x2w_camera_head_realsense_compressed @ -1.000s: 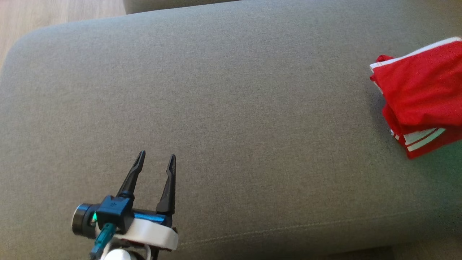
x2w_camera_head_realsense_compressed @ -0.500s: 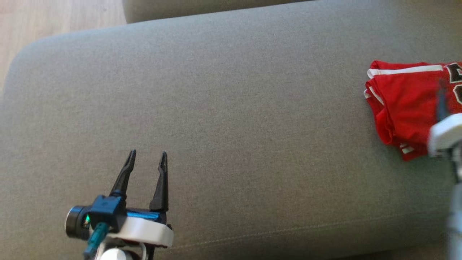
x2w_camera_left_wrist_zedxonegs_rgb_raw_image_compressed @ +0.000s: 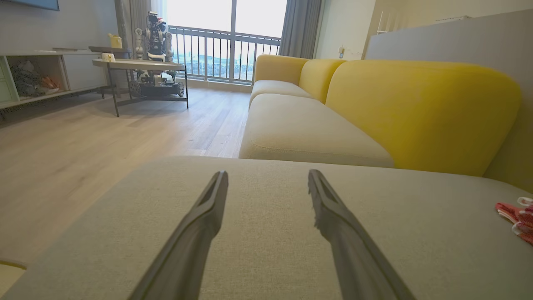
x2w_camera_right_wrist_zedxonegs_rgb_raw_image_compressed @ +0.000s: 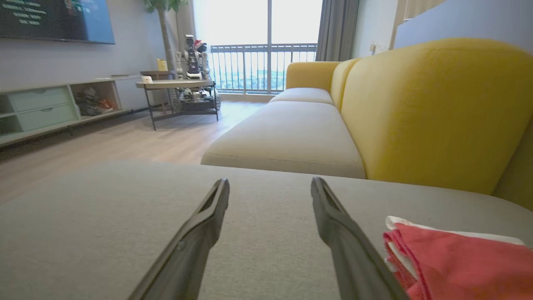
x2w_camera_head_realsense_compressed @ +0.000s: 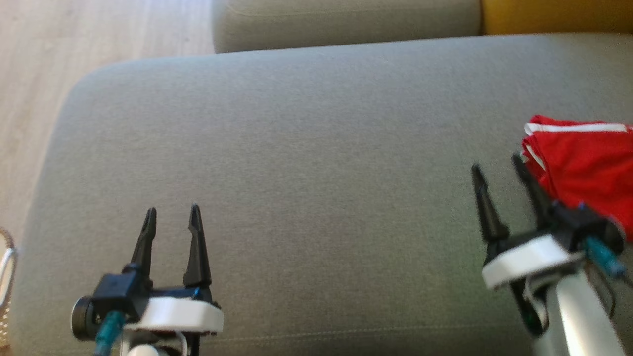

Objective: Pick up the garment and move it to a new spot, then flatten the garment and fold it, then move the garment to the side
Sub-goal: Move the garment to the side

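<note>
Nearest you, your left claw (x2w_camera_head_realsense_compressed: 173,208) and right claw (x2w_camera_head_realsense_compressed: 496,163) both stand wide and empty above the grey fabric sofa cushion (x2w_camera_head_realsense_compressed: 316,148), the folded red white-trimmed garment (x2w_camera_head_realsense_compressed: 583,168) lies on it just beside the right claw, and the yellow sofa back (x2w_camera_right_wrist_zedxonegs_rgb_raw_image_compressed: 429,108) rises beyond

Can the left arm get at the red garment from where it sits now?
Probably not directly: the red garment lies at the cushion's far right, and the open right gripper stands beside it, between it and the left gripper.
</note>
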{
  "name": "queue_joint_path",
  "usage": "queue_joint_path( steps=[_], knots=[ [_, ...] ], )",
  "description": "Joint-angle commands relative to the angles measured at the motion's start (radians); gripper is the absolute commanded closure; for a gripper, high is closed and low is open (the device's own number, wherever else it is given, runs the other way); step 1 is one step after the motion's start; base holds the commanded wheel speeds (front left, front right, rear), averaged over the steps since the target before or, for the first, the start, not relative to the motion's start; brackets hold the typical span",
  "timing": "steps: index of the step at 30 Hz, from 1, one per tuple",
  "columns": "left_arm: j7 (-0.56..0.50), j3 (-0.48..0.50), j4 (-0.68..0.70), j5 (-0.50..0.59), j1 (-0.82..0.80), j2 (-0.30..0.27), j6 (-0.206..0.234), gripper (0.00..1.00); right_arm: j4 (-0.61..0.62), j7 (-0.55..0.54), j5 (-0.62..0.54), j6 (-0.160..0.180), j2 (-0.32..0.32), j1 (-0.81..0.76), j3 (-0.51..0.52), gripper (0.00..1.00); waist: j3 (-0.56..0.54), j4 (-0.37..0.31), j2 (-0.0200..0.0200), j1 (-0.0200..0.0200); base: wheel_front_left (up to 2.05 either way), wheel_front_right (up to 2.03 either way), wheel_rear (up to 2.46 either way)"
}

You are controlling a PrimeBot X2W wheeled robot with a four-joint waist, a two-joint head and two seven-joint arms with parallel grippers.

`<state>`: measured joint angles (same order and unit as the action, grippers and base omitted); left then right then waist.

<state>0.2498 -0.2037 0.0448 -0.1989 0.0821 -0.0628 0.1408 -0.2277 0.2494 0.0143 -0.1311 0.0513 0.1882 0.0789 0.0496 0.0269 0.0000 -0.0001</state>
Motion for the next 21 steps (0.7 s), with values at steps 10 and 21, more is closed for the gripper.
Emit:
queue_joint_path(
  steps=[10, 21],
  knots=[
    [0.012, 0.004, 0.037, 0.071, 0.027, -0.024, -0.02, 0.0, 0.199, 0.012, 0.069, 0.0, -0.001, -0.209, -0.064, 0.0, -0.064, 0.074, 0.0, 0.0001, 0.0, 0.0, 0.0],
    [0.012, 0.018, 0.022, 0.093, 0.047, -0.012, -0.028, 0.0, 0.154, 0.012, 0.1, 0.0, -0.001, -0.293, -0.125, 0.0, -0.08, 0.054, 0.0, 0.0001, 0.0, 0.0, 0.0]
  ],
)
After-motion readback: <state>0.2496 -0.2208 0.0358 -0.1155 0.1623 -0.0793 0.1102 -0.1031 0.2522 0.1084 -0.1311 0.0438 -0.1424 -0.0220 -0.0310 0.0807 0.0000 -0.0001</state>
